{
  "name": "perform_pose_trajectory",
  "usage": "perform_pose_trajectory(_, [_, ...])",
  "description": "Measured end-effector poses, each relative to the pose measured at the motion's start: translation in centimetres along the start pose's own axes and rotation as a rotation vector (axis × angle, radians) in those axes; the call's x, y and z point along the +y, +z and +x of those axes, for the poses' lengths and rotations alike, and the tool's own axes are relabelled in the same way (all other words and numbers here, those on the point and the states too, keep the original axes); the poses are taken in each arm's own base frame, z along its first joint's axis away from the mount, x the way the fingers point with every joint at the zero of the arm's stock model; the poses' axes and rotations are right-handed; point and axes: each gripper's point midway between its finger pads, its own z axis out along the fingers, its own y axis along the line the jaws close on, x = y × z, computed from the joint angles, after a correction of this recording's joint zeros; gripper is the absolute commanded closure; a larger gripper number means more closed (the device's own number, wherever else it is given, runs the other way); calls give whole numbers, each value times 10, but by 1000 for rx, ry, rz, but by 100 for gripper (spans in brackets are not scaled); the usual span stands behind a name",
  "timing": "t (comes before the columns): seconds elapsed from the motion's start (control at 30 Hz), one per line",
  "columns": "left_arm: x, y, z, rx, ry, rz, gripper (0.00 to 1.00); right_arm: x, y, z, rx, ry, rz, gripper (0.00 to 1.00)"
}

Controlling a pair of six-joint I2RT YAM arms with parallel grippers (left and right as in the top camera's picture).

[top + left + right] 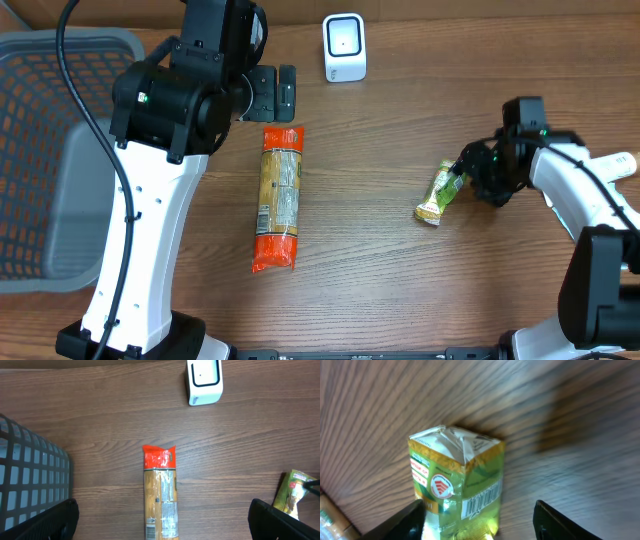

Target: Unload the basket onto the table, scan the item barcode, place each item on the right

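Green packet (438,194), overhead: well apart from the scanner (344,48), right gripper (465,172) at its end. Left wrist: left gripper (162,527) wide open above the pasta bag (161,495). Right wrist: jaws open astride the packet, barcode (482,502) showing. Probably the grasp step; next, close and carry it to the scanner.

One white scanner (345,47), one long orange packet (279,198), one green pouch (438,194), one grey basket (80,40), two robot arms (150,110) (585,190).

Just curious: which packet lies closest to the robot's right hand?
The small green packet, right beside the right hand; the long orange-ended packet lies mid-table.
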Motion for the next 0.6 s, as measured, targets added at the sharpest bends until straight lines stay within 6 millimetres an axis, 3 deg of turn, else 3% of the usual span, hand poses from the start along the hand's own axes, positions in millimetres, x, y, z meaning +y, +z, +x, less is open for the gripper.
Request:
perform_pose_trajectory(0.23, [0, 0, 0, 0, 0, 0, 1, 4, 26, 6, -20, -18, -122, 25])
perform_pose_trajectory(0.37, [0, 0, 0, 0, 0, 0, 1, 7, 30, 6, -45, -37, -169, 26])
perform_pose_trajectory(0.43, [0, 0, 0, 0, 0, 0, 0, 8, 31, 6, -54, -43, -180, 32])
perform_pose_trajectory(0.6, [0, 0, 0, 0, 0, 0, 0, 7, 35, 11, -51, -49, -179, 60])
